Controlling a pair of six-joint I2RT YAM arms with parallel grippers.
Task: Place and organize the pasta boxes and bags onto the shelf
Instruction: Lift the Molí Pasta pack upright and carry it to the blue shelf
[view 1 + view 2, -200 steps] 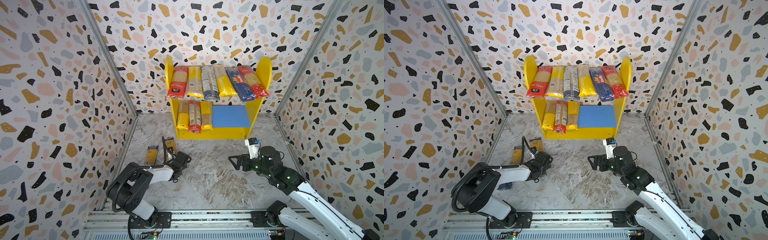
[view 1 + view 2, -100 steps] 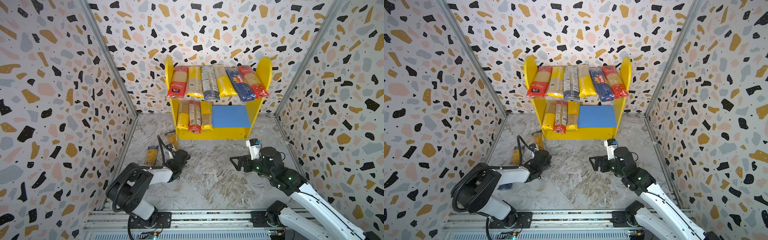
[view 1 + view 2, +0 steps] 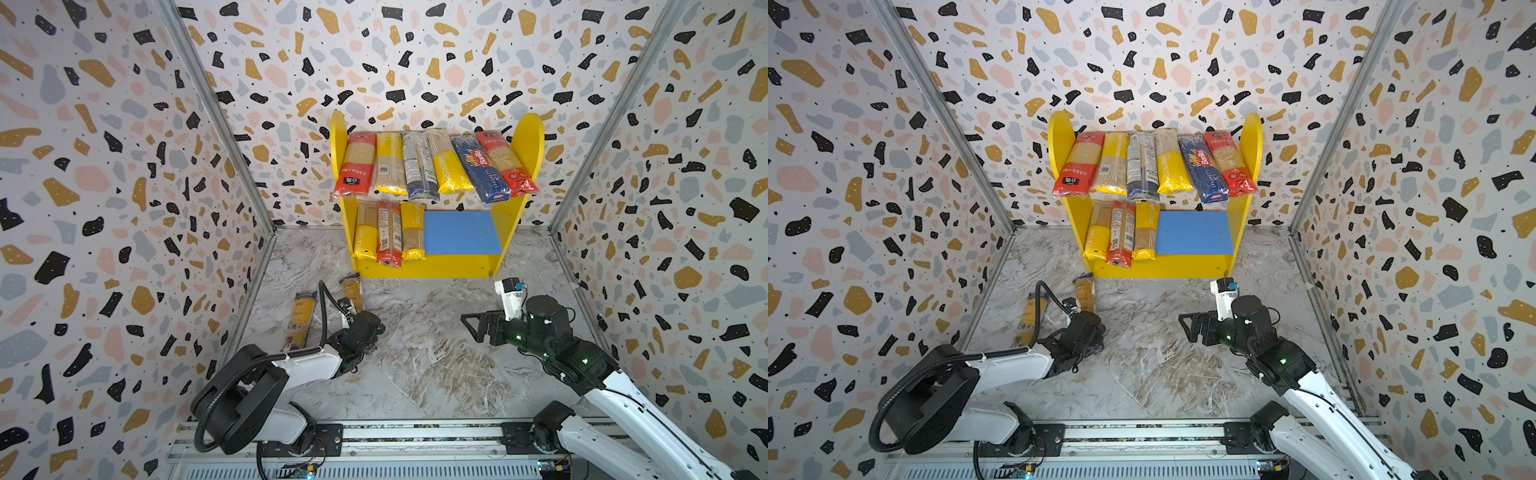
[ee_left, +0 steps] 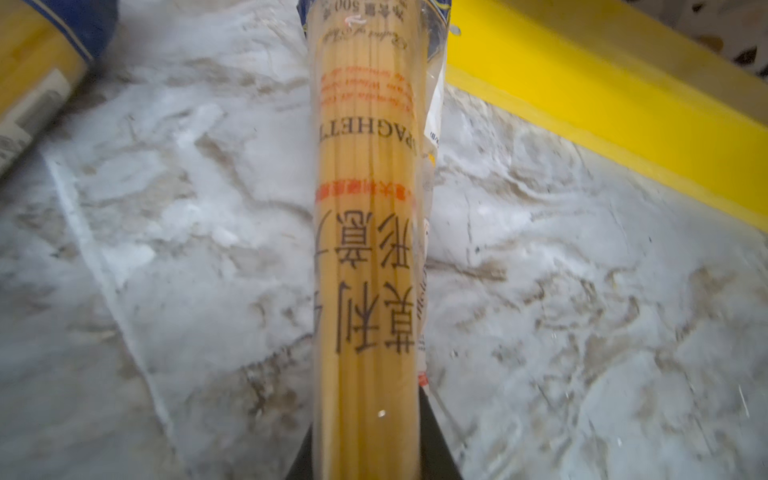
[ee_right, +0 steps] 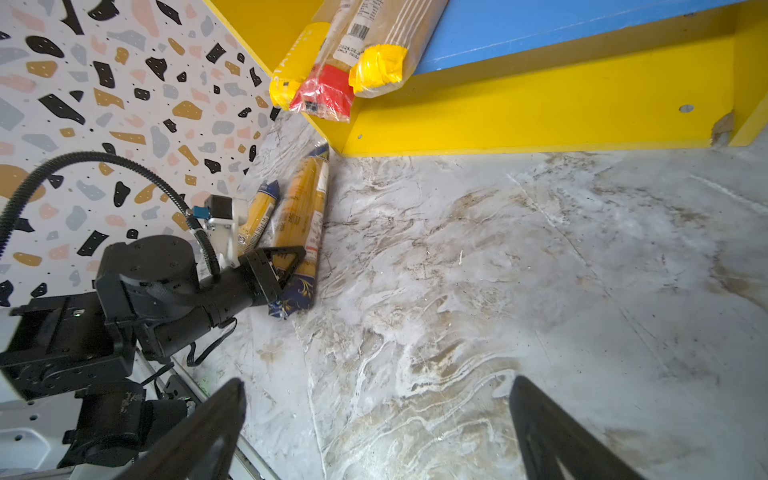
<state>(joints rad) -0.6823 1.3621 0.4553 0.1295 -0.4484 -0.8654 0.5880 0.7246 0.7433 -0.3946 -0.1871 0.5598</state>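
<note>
Left gripper (image 4: 370, 451): jaws drawn together on the blue-gold spaghetti packet (image 4: 365, 208), one dark finger (image 4: 436, 449) showing on each side of the wrapper. From the right wrist camera we see the clamp sitting near the packet's dark blue printed end (image 5: 293, 291). The rest of the packet runs away from the gripper across the marbled floor (image 3: 415, 353), and its far end comes close to the front left corner of the shelf (image 3: 528, 141) base. We cannot tell whether the gripped end is lifted clear of the floor.

In both top views the wrist body hides the left fingertips; only the far half of the packet (image 3: 352, 291) (image 3: 1084, 291) shows beyond it.

A second packet (image 3: 300, 320) lies on the floor just beside the held one, nearer the left wall, untouched.

Right gripper (image 3: 471, 328): jaws spread wide apart, nothing between them, only bare floor seen through the gap from its own wrist camera. It hangs over the floor in front of the shelf's right side, well apart from both loose packets.

Shelf stands against the back wall. Six packets (image 3: 415, 166) lie side by side across the top level. Three packets (image 3: 389, 232) fill the left part of the blue lower board (image 3: 461, 232).
</note>
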